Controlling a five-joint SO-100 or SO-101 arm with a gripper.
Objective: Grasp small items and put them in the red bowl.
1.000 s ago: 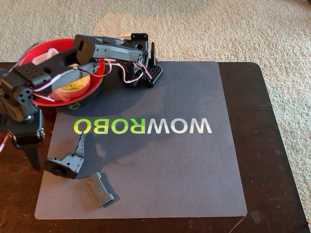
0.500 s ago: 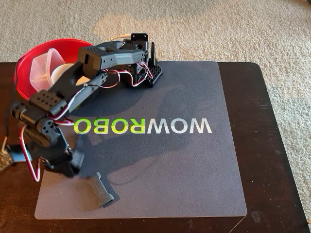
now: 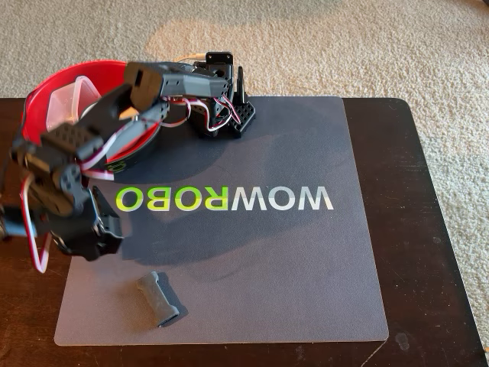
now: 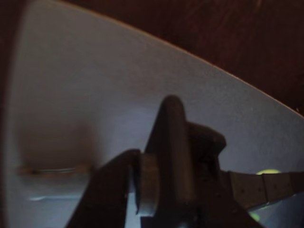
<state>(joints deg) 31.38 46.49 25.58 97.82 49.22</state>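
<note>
A dark brown wooden surface (image 3: 428,229) stands on pale beige carpet (image 3: 344,46), which fills the top and right of the fixed view; a grey mat (image 3: 290,260) printed with upside-down lettering (image 3: 225,199) covers most of it; the light is soft and even.

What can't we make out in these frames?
- Pincer state: wrist view is blurred and dark, so a grip on the dark grey pointed bracket can't be confirmed; in the fixed view the arm's own body hides it.
- Red bowl contents: the arm covers most of it; only the clear square plastic tub shows.
- Dark grey ribbed bar: blurred in the wrist view.
</note>
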